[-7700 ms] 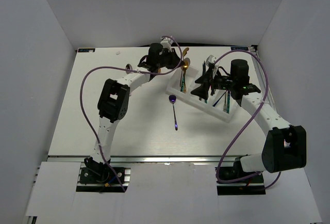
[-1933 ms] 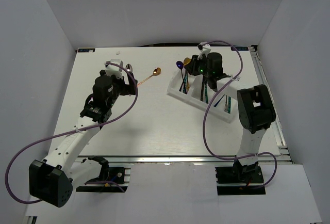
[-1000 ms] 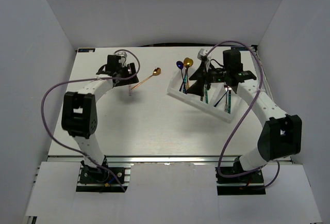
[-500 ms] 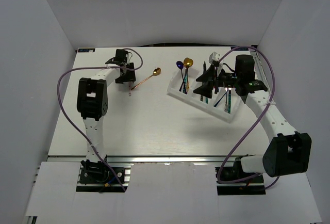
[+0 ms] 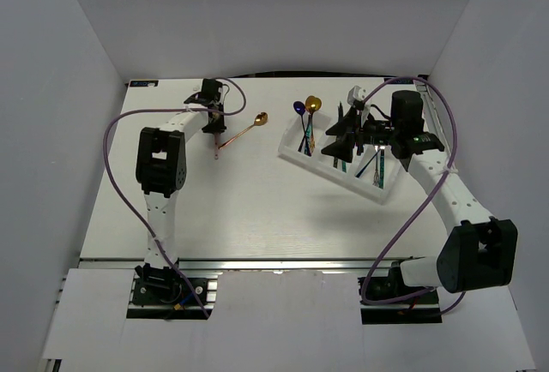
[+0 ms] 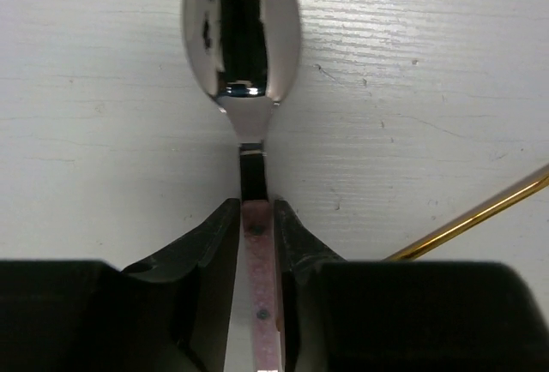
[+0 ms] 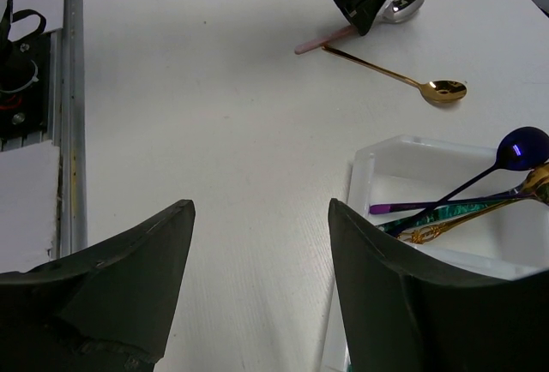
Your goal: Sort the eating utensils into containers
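My left gripper [image 6: 257, 218] clamps the pink-handled silver metal spoon [image 6: 243, 38]. I should lift it straight up, clear of the slim gold spoon [image 6: 480, 222] beside it. My right gripper [image 7: 262, 243] gapes above the white plastic tray [image 7: 364, 162].

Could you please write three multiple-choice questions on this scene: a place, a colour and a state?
1. Where is the loose gold spoon? A in a cup; B on the table; C on the floor.
2. What colour is the handle in the left gripper? A pink; B green; C black.
3. The right gripper is: A open; B shut on a fork; C shut on a knife.
Answers: 1 B, it lies on bare tabletop. 2 A, the left wrist view shows pink. 3 A, wide gap, nothing held.
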`<action>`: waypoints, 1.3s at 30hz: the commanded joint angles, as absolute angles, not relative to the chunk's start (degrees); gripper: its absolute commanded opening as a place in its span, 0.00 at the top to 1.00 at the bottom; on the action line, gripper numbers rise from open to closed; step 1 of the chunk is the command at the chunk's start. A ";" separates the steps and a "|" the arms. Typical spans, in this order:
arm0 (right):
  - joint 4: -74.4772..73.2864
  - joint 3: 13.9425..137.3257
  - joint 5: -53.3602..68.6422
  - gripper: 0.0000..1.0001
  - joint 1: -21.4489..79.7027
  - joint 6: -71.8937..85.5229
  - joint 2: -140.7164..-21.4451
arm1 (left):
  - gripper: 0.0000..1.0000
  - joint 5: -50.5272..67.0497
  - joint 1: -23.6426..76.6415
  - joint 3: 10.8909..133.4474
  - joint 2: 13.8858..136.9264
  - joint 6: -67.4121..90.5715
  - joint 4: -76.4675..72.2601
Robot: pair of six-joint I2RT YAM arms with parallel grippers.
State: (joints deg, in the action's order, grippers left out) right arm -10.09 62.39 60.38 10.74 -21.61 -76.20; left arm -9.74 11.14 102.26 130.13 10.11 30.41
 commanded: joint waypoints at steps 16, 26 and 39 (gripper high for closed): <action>-7.47 61.61 59.33 0.32 9.85 -20.83 -76.02 | 1.00 -5.91 11.25 97.57 116.12 12.73 28.57; -6.77 61.17 58.71 0.32 7.74 -20.30 -75.59 | 1.00 23.55 18.45 82.36 101.16 19.68 6.70; -5.01 60.21 59.68 0.32 5.27 -18.72 -74.71 | 1.00 27.16 28.30 93.32 115.74 29.43 -12.83</action>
State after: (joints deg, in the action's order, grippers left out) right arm -7.20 60.16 58.50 5.67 -19.46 -76.38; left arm 25.43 27.70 87.59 113.97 25.89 -6.57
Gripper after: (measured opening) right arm 0.682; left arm 0.213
